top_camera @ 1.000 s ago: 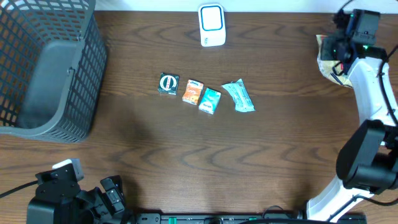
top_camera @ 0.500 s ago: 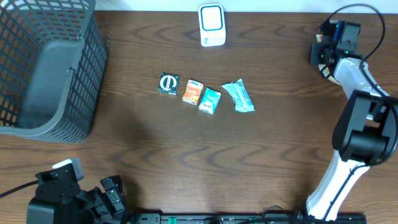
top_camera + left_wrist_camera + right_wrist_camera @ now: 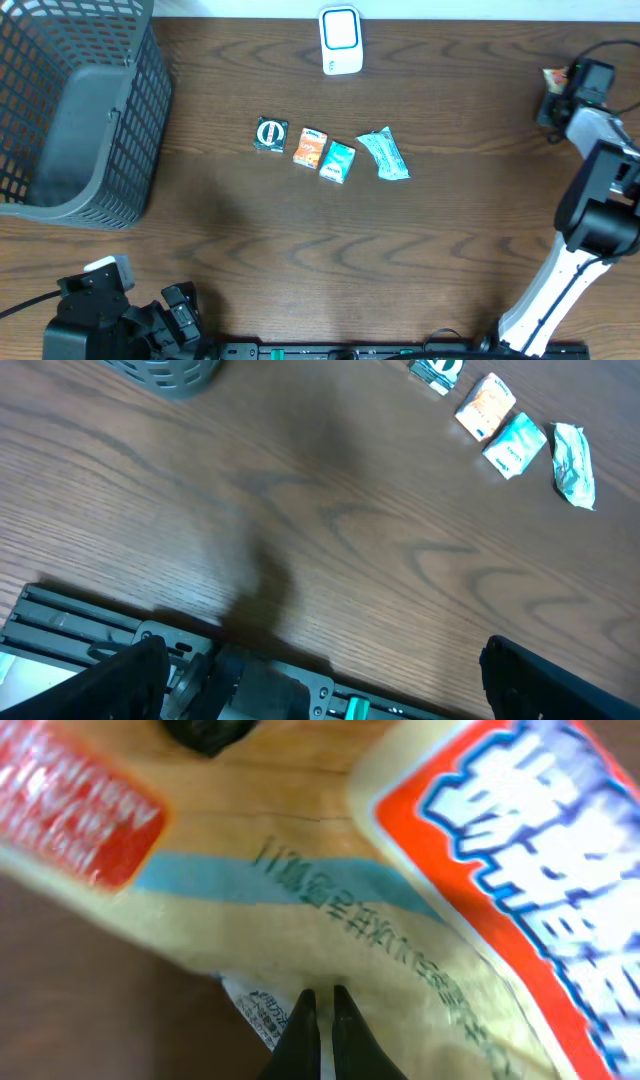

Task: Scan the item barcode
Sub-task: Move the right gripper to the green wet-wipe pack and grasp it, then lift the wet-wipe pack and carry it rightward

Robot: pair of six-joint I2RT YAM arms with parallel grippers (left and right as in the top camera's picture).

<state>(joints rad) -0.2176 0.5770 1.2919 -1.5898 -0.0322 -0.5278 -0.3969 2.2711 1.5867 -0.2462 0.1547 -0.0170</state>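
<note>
Start wide: the brown wooden table (image 3: 420, 250) is your stage, with the grey mesh basket (image 3: 150, 130) filling its far-left corner and the white scanner (image 3: 340, 40) standing at the middle of the far edge. Your item is way out at the right edge, well apart from that scanner. It's the snack packet (image 3: 420, 920), cream film with red and blue print, filling the whole right wrist view. Expect it to be light and floppy, with glossy film that will crinkle, sag and twist when swung. It looks slippery too, so a pinch on the flat seam at the edge is the sensible hold, not the puffy middle. No barcode shows on the face you can see, so you will likely have to turn it toward the scanner. Mid-table sits a row of smaller things, close together and nobody touching them: a dark packet with a round label (image 3: 270, 134), an orange packet (image 3: 309, 146), a teal packet (image 3: 337, 161) and a pale green wrapper (image 3: 384, 154). Now the small stuff. The right gripper (image 3: 320, 1015) has its fingertips pressed tight together right at the packet's lower edge, and it looks like they nip the thin film there — a slim hold, so move gently. The left gripper (image 3: 320, 655) is spread as wide as it goes, high above the near-left edge, with nothing between its fingers.
</note>
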